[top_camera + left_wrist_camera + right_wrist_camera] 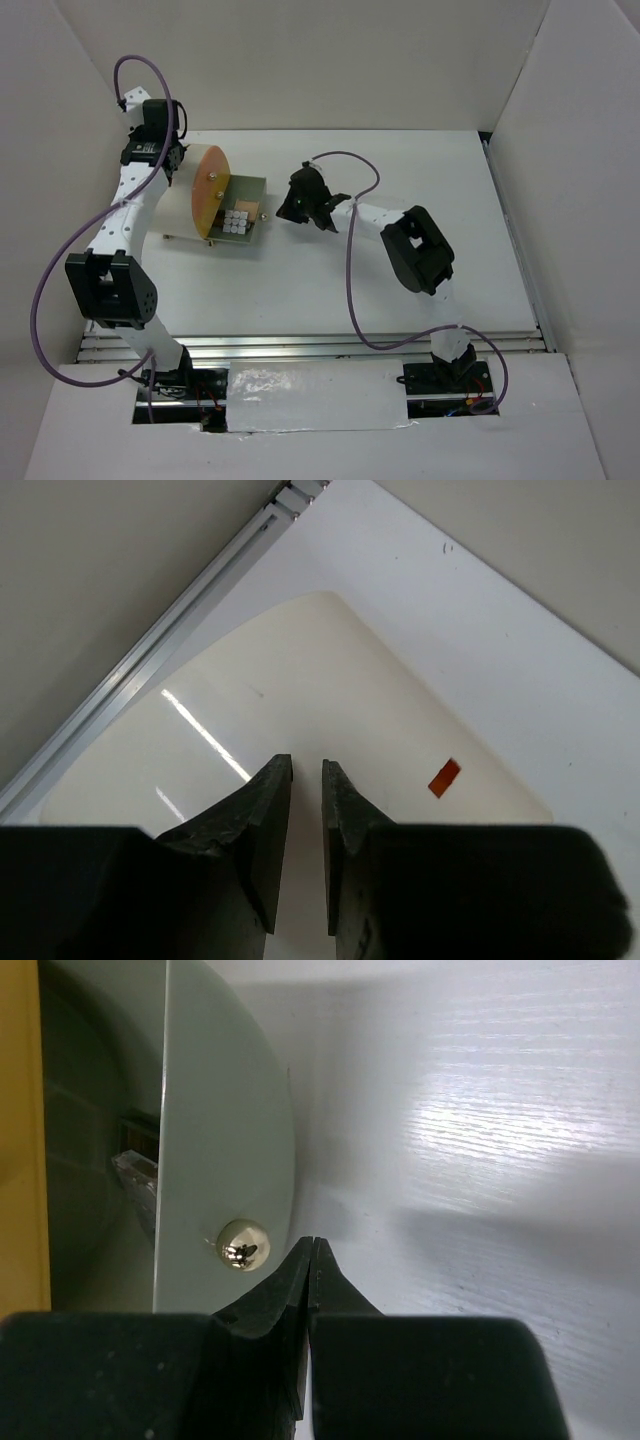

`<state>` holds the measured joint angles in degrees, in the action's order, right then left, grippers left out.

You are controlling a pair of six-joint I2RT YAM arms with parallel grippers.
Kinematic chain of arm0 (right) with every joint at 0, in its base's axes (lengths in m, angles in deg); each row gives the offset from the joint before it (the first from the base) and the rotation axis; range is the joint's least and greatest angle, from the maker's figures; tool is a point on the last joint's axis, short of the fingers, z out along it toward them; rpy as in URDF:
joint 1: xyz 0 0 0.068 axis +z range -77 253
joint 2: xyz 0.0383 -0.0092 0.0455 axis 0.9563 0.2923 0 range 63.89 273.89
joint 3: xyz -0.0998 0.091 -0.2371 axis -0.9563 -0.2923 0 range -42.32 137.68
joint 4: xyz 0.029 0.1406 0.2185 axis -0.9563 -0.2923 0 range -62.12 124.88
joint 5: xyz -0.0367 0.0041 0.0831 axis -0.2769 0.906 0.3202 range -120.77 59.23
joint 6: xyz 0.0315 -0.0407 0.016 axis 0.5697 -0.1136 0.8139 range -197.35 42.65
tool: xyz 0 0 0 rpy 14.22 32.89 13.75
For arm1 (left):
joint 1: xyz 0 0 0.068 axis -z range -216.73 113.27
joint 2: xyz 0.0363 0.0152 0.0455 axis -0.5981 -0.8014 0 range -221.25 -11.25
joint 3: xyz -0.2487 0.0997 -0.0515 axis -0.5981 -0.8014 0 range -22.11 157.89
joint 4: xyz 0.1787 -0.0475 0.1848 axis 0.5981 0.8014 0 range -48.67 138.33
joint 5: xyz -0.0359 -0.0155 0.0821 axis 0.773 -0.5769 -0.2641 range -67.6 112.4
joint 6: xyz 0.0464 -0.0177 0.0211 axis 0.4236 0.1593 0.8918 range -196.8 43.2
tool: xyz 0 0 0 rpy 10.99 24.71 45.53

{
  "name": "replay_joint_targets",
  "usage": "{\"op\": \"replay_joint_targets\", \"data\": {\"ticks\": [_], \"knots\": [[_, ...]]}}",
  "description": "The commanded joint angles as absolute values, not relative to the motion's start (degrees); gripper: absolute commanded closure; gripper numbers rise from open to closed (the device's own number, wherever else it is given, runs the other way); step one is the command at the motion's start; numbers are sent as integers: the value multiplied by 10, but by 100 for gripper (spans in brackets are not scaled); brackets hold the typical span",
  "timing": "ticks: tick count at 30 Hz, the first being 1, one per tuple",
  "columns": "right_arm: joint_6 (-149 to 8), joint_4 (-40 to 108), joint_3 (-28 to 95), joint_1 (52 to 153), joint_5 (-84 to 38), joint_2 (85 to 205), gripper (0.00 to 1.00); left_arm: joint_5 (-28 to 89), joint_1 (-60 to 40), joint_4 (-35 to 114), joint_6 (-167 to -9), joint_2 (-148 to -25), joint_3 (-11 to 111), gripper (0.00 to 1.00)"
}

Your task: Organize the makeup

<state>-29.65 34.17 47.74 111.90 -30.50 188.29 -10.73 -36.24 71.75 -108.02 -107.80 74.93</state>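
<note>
Only my right fingers are closed. My left fingers (262, 815) are partly open with nothing between them. They hang over the curved side of the large cream-white cylinder (300, 690), which lies on its side on the white table (520, 630). A small orange-red mark (445, 777) shows on that side, near my tips. Seen from above, my left arm reaches to the cylinder's back end, away from its round orange front (208, 190).

My right fingers (282, 1295) are pressed fully together and hold nothing. Their tips sit just beside the small brass knob (243, 1243) on the grey-green drawer (250, 190), which stands pulled out from the cylinder's orange front. I cannot tell whether the tips touch the knob.

The makeup lies in that drawer. A small palette of pale squares (237, 222) sits at its near end, close against the orange front. From my right wrist I also see a clear-packaged piece (135, 1160) inside, behind the drawer's front panel. What else the drawer holds I cannot make out.
</note>
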Motion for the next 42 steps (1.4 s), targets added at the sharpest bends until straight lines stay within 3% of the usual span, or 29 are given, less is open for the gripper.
{"op": "replay_joint_targets", "data": {"ticks": [1,19,34,42], "knots": [[-299,369,511,1114,-284,1897,100,-108,-366,672,-1076,-1058,716,70],[-269,472,557,1115,-165,1961,96,-126,-366,694,-1109,-1051,679,70],[-158,654,559,1116,-87,2011,91,-121,-362,696,-1120,-1052,677,69],[-123,644,644,1121,-72,2082,87,-128,-356,703,-1122,-1056,682,68]]}}
